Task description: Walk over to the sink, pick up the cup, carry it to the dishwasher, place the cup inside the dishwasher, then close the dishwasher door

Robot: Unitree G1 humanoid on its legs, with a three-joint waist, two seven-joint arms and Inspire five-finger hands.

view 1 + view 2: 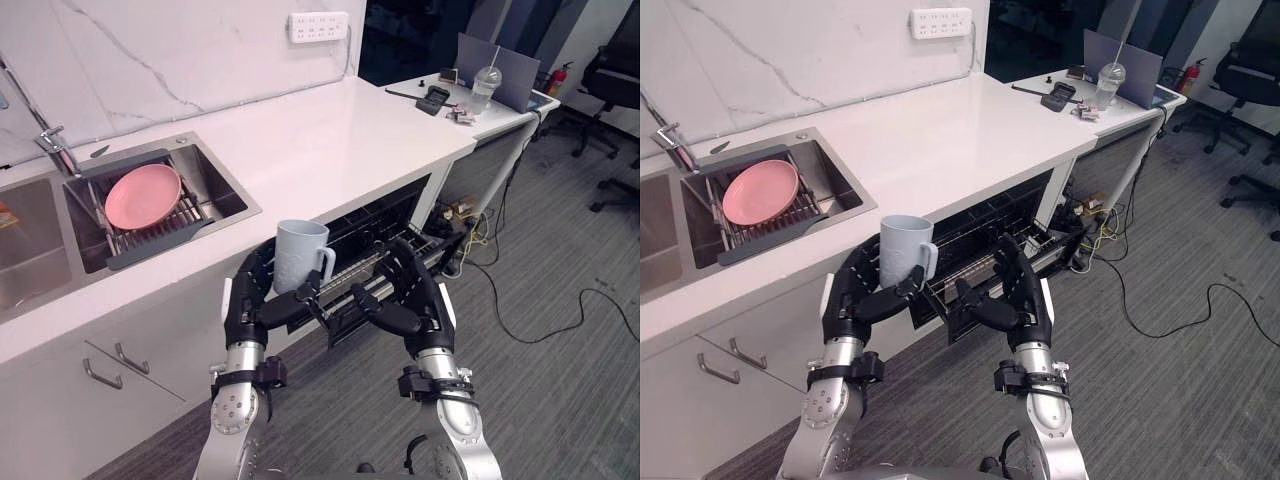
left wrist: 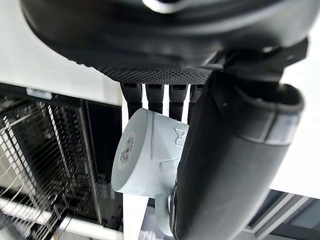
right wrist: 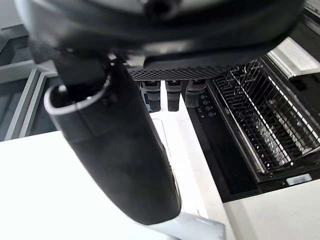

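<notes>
A pale blue-grey cup (image 1: 299,255) with a handle stands upright in my left hand (image 1: 252,302), whose fingers and thumb are curled round its lower part. In the left wrist view the cup (image 2: 150,155) shows bottom-first between the fingers and the thumb. It hangs just in front of the white counter's edge, over the left end of the open dishwasher (image 1: 372,262), whose wire rack is pulled out. My right hand (image 1: 412,296) hovers open to the cup's right, above the rack, holding nothing. The wire rack (image 3: 265,125) lies past the right hand's fingers.
Behind and to the left, the steel sink (image 1: 222,178) holds a pink plate (image 1: 143,194) on a grey drainer. Cabinet handles (image 1: 101,373) sit below the counter. A plastic cup with a straw (image 1: 485,88) stands on the far desk. Cables (image 1: 545,325) cross the carpet at right.
</notes>
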